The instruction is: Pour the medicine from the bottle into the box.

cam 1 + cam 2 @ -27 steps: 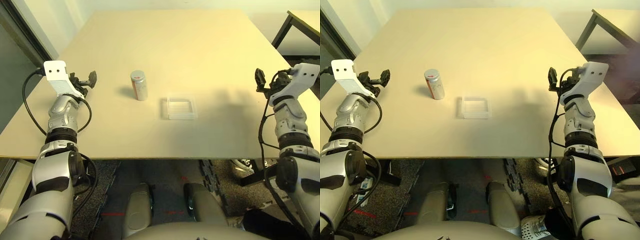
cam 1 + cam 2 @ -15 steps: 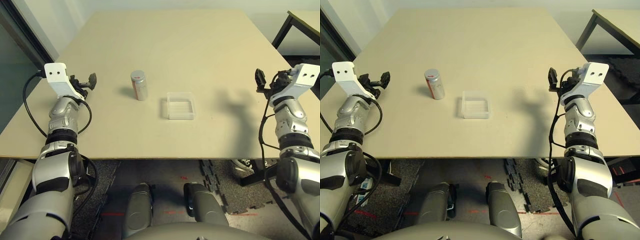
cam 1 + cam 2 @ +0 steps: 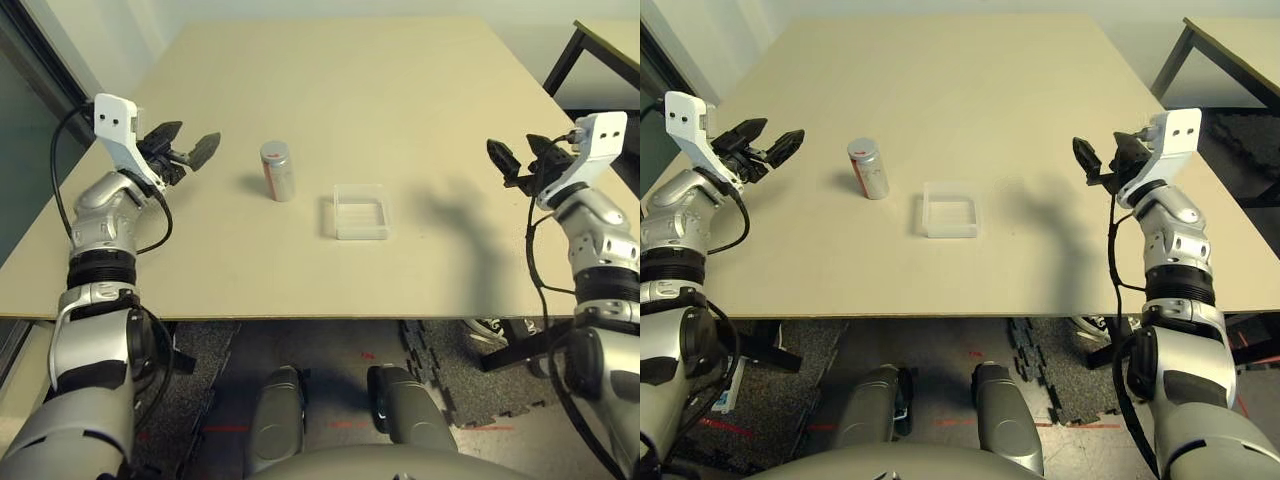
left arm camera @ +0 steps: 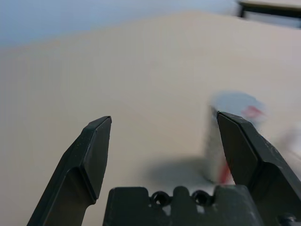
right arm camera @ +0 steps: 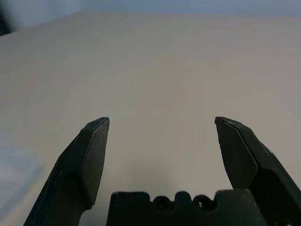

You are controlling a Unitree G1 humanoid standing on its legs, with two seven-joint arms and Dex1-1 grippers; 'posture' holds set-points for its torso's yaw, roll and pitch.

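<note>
The silvery-grey bottle [image 3: 277,170] with a red mark stands upright on the table, left of centre. Just to its right lies the clear shallow box [image 3: 360,211]. My left gripper [image 3: 187,150] hovers open to the left of the bottle, a short gap away, fingers pointing toward it; the bottle [image 4: 230,136] appears blurred beside one fingertip in the left wrist view. My right gripper [image 3: 518,160] is open over the table's right side, well to the right of the box, with nothing between its fingers [image 5: 91,155].
The light wooden table [image 3: 330,90] stretches far back behind the bottle and box. A second table's dark leg [image 3: 565,55] stands at the far right. A dark panel edge [image 3: 40,60] runs along the left side.
Both arms have swung inward over the table: the left gripper moved right toward the bottle, the right gripper moved left toward the box. Bottle and box have not moved.
</note>
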